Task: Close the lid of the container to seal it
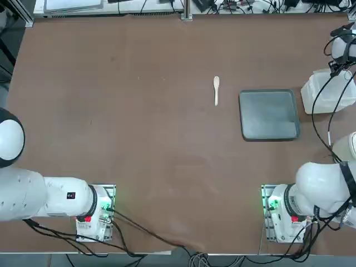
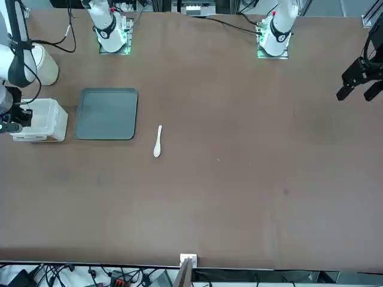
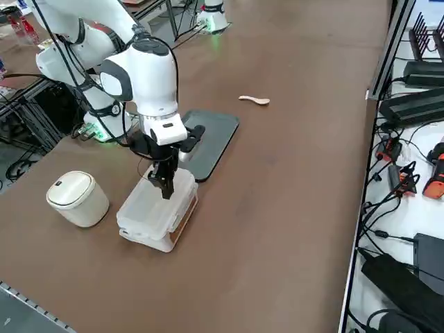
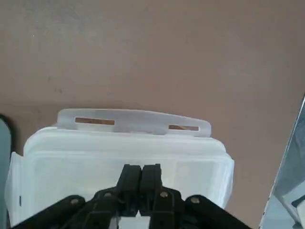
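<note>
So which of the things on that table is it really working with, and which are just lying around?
In the job:
- the container, a small white box
- its lid, lying down over the box
- the right tool, fingers shut, tips above the lid

Just lying about:
- dark grey tray
- small pale spoon
- round whitish tub

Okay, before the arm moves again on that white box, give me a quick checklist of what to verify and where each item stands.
1. Lid down over container: ok, it lies flat on top.
2. Front latch flap snapped shut: cannot tell.
3. Right gripper shut, fingertips above the lid: ok.
4. Gripper over the lid's middle: ok in the side view.
5. Tray apart from the container: ok.
6. Round bin apart from the container: ok.
</note>
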